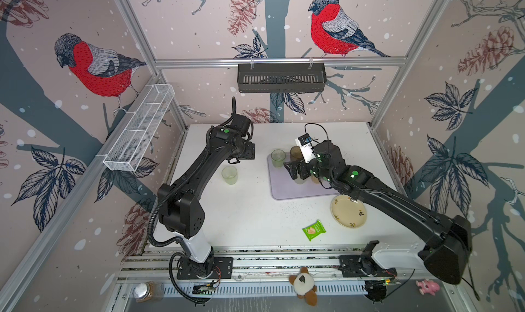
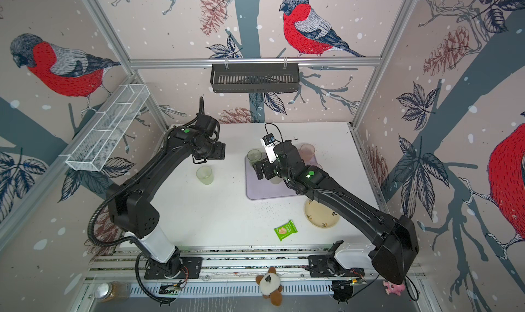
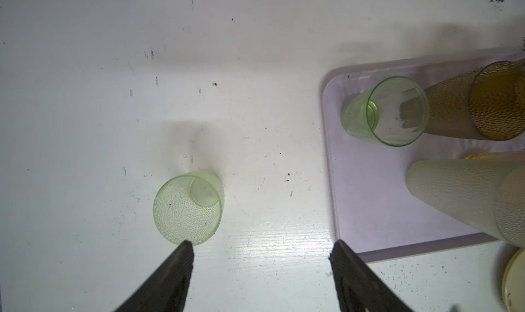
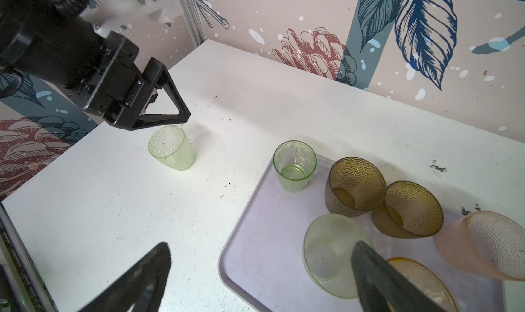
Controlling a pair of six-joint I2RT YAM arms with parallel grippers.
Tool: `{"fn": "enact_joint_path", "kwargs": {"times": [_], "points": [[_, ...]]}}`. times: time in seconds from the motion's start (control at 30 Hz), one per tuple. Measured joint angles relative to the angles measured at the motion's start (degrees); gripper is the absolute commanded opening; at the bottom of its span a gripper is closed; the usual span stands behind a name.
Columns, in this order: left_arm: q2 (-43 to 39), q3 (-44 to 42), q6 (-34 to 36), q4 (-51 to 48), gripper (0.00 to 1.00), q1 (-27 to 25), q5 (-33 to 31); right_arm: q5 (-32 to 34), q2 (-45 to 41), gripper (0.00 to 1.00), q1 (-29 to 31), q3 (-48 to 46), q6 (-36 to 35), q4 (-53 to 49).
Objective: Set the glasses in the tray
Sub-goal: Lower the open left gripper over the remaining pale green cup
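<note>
One green dimpled tumbler is, by my reckoning, the only glass not yet moved. It stands on the worktop left of the lilac tray, clear of its rim, upright, mouth up, long axis vertical. The left end effector hangs just above and beside it, jaws spread and empty.

The tray holds at least six glasses, all upright:
- a clear green tumbler
- two brown tumblers
- a frosted pale tumbler
- an amber tumbler
- a pink tumbler

I cannot confirm a second pink one. The right end effector hovers over the tray, jaws wide, gripping nothing.

Lilac tray; dimpled green tumbler; clear green tumbler; 2 dimpled brown tumblers; cream flowered plate
</note>
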Motion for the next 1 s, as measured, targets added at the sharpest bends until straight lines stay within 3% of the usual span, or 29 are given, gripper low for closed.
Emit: {"fn": "enact_joint_path", "kwargs": {"times": [0.5,1.0], "points": [[0.5,-8.5,1.3,6.2,0.47,3.6,0.2,0.0,-0.1,1.0,0.2,0.2,0.0,-0.2],[3.2,-10.8,2.7,8.4,0.38,5.1,-0.2,0.1,0.7,1.0,-0.1,0.6,-0.2,-0.2]]}}
